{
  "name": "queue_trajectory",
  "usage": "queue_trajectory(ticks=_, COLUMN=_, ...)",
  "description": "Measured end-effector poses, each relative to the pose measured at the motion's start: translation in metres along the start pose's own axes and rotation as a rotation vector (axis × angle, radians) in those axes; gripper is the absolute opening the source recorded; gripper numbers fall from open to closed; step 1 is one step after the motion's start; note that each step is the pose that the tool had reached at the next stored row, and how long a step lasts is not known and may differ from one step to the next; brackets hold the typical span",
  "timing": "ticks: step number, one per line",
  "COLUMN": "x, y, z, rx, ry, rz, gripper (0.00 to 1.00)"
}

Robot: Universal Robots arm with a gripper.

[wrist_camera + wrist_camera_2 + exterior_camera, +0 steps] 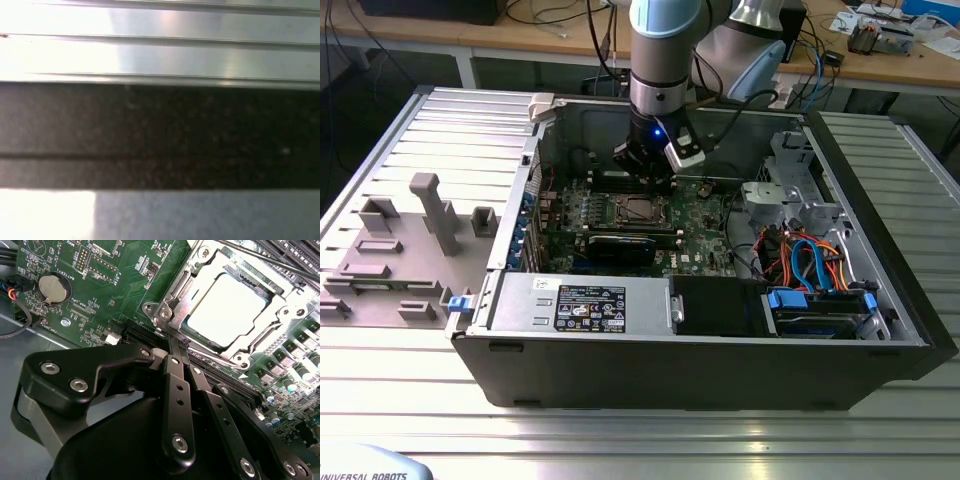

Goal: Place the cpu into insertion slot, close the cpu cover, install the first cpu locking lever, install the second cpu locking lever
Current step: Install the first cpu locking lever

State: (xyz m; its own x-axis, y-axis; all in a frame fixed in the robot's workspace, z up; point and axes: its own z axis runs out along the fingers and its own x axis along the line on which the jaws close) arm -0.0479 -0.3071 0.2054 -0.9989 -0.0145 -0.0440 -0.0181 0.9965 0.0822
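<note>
CPU, the flat square chip with a dull silver top [226,310], is seated in the silver-rimmed insertion slot [165,315], framed by the thin silver cpu cover [267,332]. Black pincer [182,347] is closed, empty, tips at the slot's rim lever wire.

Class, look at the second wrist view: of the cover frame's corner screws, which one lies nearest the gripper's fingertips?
The corner screw just above the gripper tip, where the cpu cover meets the green board. The other corner screws sit farther along the frame, beyond the cpu.
</note>
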Motion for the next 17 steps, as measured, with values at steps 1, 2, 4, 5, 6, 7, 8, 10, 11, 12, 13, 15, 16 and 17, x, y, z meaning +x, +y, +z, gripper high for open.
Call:
queue_trajectory(ticks=1, x=0.0000, y=0.0000, z=0.0001, rx=0.0019, ry=0.0000, rz=0.000, gripper=0.11)
queue_trajectory(ticks=2, x=0.0001, y=0.0000, z=0.0006, rx=0.0058, ry=0.0003, rz=0.000, gripper=0.11)
queue_trajectory(ticks=4, x=0.0001, y=-0.0002, z=0.0019, rx=0.0139, ry=0.0006, rz=0.000, gripper=0.11)
queue_trajectory(ticks=5, x=0.0001, y=-0.0002, z=0.0025, rx=0.0158, ry=0.0003, rz=-0.001, gripper=0.11)
queue_trajectory(ticks=6, x=0.0001, y=-0.0001, z=0.0030, rx=0.0165, ry=0.0001, rz=-0.001, gripper=0.11)
queue_trajectory(ticks=7, x=0.0001, y=-0.0002, z=0.0033, rx=0.0184, ry=0.0005, rz=-0.001, gripper=0.11)
queue_trajectory(ticks=8, x=0.0002, y=-0.0003, z=0.0033, rx=0.0188, ry=0.0006, rz=-0.001, gripper=0.11)
queue_trajectory(ticks=10, x=0.0002, y=-0.0003, z=0.0034, rx=0.0189, ry=0.0006, rz=-0.001, gripper=0.11)
queue_trajectory(ticks=11, x=0.0002, y=-0.0002, z=0.0034, rx=0.0184, ry=0.0005, rz=-0.001, gripper=0.11)
queue_trajectory(ticks=12, x=0.0002, y=-0.0002, z=0.0035, rx=0.0180, ry=0.0004, rz=-0.001, gripper=0.11)
queue_trajectory(ticks=13, x=0.0002, y=-0.0002, z=0.0035, rx=0.0178, ry=0.0004, rz=-0.001, gripper=0.11)
queue_trajectory(ticks=15, x=0.0002, y=-0.0002, z=0.0035, rx=0.0176, ry=0.0004, rz=-0.001, gripper=0.11)
queue_trajectory(ticks=16, x=0.0002, y=-0.0002, z=0.0035, rx=0.0172, ry=0.0003, rz=-0.001, gripper=0.11)
queue_trajectory(ticks=17, x=0.0002, y=-0.0001, z=0.0033, rx=0.0171, ry=0.0003, rz=-0.001, gripper=0.11)
